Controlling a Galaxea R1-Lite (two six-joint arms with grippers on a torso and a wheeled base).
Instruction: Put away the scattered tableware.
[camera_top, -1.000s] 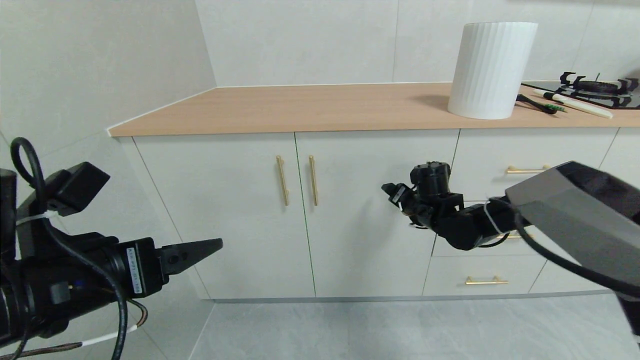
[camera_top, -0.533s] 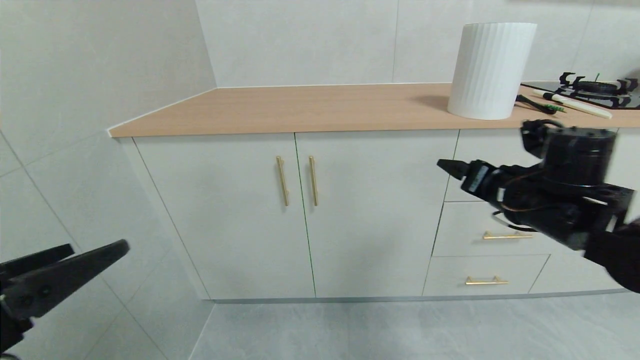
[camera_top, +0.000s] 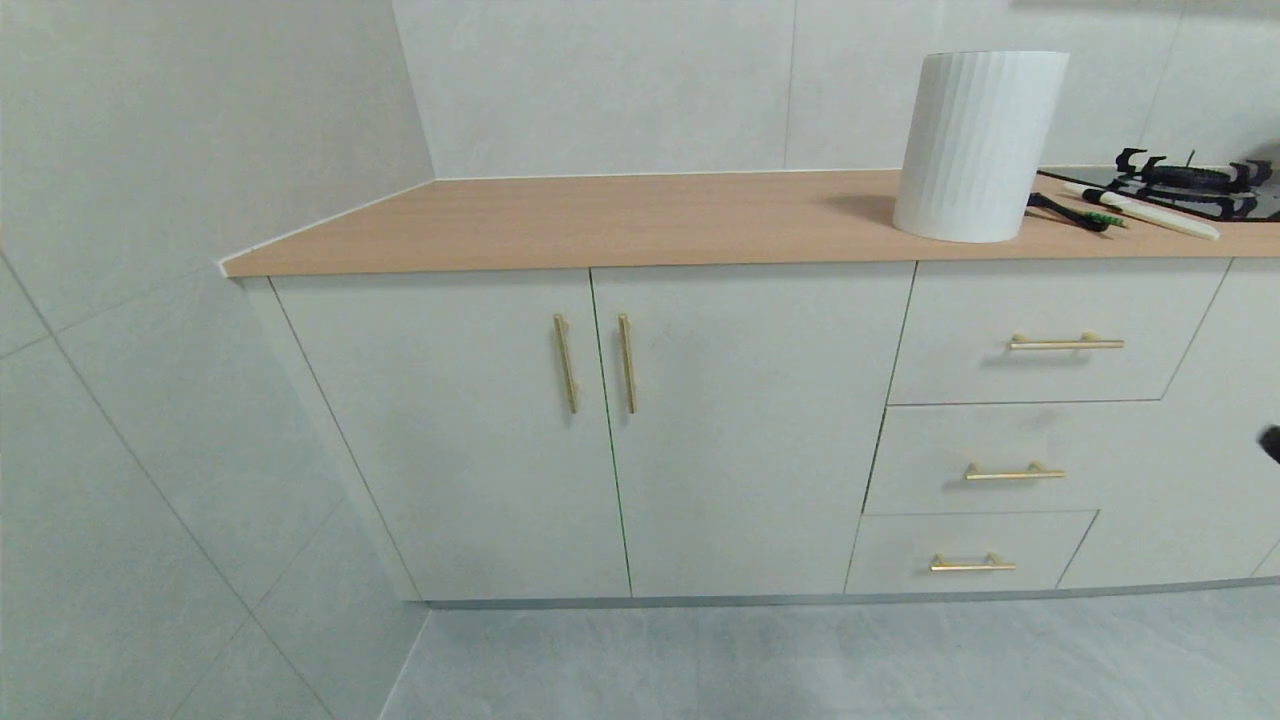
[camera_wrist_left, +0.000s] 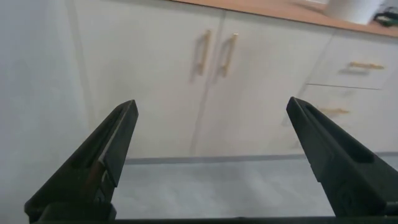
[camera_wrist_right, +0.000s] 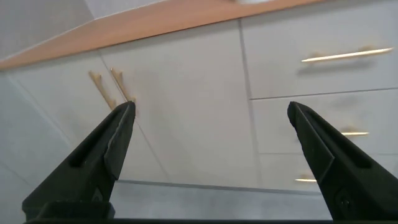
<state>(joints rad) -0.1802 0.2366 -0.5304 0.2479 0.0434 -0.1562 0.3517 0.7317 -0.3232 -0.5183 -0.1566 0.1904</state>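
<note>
**Head view:** A white ribbed canister (camera_top: 980, 145) stood upright on the wooden countertop (camera_top: 600, 220). The scattered tableware lay just beside the canister on its stove side: a black utensil (camera_top: 1075, 212) and a long white utensil (camera_top: 1150, 212). The canister hid one end of the black utensil. A black burner grate (camera_top: 1190, 178) sat farther from the canister. Below the canister ran the top drawer (camera_top: 1060, 300), with twin cabinet doors (camera_top: 600, 430) to its side.

**Left wrist view:** Your left claw (camera_wrist_left: 211, 107) hung released, its jaws spread wide with nothing between them. It faced the cabinet doors (camera_wrist_left: 211, 93), low and well apart from the canister (camera_wrist_left: 356, 6). The tableware beside the canister was too small to make out.

**Right wrist view:** Your right claw (camera_wrist_right: 211, 108) was likewise spread wide and empty. It pointed at the cabinet doors (camera_wrist_right: 180, 112) and the top drawer (camera_wrist_right: 323, 56), below the countertop (camera_wrist_right: 155, 22) that carried the canister and the tableware.
</note>
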